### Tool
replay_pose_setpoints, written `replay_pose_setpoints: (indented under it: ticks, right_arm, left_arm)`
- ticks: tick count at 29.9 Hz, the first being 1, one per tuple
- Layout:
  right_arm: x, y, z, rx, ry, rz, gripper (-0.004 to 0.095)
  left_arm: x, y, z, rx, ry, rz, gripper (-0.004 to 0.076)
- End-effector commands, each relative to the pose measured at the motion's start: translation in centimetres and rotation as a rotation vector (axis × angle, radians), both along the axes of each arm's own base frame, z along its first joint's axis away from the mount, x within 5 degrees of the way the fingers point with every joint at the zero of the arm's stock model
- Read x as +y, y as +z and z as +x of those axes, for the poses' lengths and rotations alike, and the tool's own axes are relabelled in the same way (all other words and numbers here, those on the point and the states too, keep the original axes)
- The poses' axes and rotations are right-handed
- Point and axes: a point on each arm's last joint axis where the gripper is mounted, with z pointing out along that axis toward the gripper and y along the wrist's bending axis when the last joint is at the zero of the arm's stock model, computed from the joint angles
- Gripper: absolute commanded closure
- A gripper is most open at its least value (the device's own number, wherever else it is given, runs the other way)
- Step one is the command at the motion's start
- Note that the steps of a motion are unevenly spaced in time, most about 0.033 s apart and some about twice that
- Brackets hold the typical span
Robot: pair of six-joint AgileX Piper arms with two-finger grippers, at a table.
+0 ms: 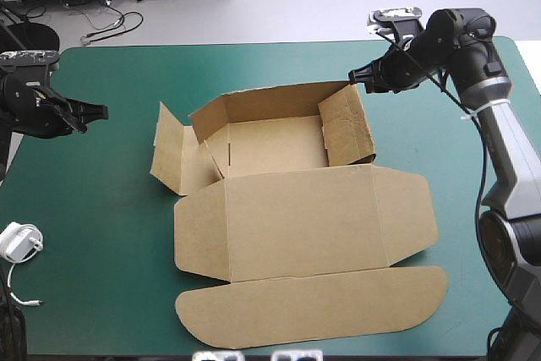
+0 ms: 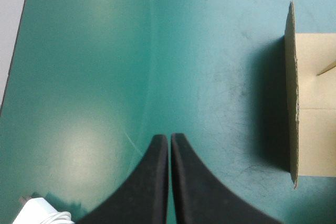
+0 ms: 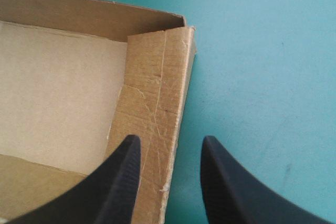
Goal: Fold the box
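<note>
Brown box (image 1: 296,209) partly walled | left end effector (image 2: 169,138) narrow, apart | right end effector (image 3: 170,141) wide, over rim

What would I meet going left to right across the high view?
White charger → left gripper → box. The right gripper sits at the box's far right corner, overlapping it, so it is left out of the order.

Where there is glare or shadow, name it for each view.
Left wrist view: pale glare patches on the teal-green cover, a dark shadow beside the box. Right wrist view: the box's far wall is shaded inside. High view: no clear glare.
</note>
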Motion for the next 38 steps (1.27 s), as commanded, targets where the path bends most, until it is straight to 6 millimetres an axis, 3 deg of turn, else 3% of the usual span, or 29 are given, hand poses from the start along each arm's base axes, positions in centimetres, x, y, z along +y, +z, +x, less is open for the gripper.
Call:
replay_pose_setpoints:
  ticks: [1, 5, 14, 16, 19, 20, 23, 28, 33, 38]
  right_arm:
    - [-0.1, 0.2, 0.5, -0.034, -0.01, 0.015, 0.0545]
    - [0.5, -3.2, 2.3, 0.071, 0.003, 0.016, 0.0545]
    - [1.3, -8.4, 4.8, 0.176, 0.048, 0.025, 0.0567]
    - [1.5, -9.1, 5.0, 0.197, 0.071, 0.03, 0.0641]
    - [1.8, -9.6, 5.1, 0.217, 0.076, 0.06, 0.0908]
    - [1.9, -9.6, 5.1, 0.217, 0.077, 0.066, 0.0918]
    - [1.9, -8.9, 4.8, 0.204, 0.075, 0.076, 0.0918]
    - [1.1, -5.2, 3.4, 0.122, 0.07, 0.098, 0.0923]
    - [-1.5, -0.4, 1.2, 0.011, 0.02, 0.15, 0.0923]
    - [-4.2, 4.0, -1.2, -0.097, -0.007, 0.266, 0.0923]
  left_arm:
    - [-0.1, 1.8, -0.5, -0.095, 0.001, 0.006, 0.0724]
    - [-0.1, 1.7, -0.6, -0.082, 0.002, 0.004, 0.0724]
    - [-0.4, 1.5, -0.8, -0.057, -0.008, -0.036, 0.0724]
    - [-0.5, 1.6, -0.7, -0.063, -0.009, -0.042, 0.0724]
    - [-0.5, 1.7, -0.6, -0.079, -0.018, -0.036, 0.0724]
    - [-0.5, 1.7, -0.5, -0.086, -0.018, -0.035, 0.0724]
    - [-0.1, 1.9, -0.4, -0.119, -0.007, -0.069, 0.0724]
    - [1.2, 2.0, -0.3, -0.161, -0.01, -0.183, 0.0724]
    - [3.1, 1.4, 0.4, -0.186, 0.005, -0.349, 0.0724]
    - [3.4, 0.0, 2.3, -0.188, -0.07, -0.519, 0.0724]
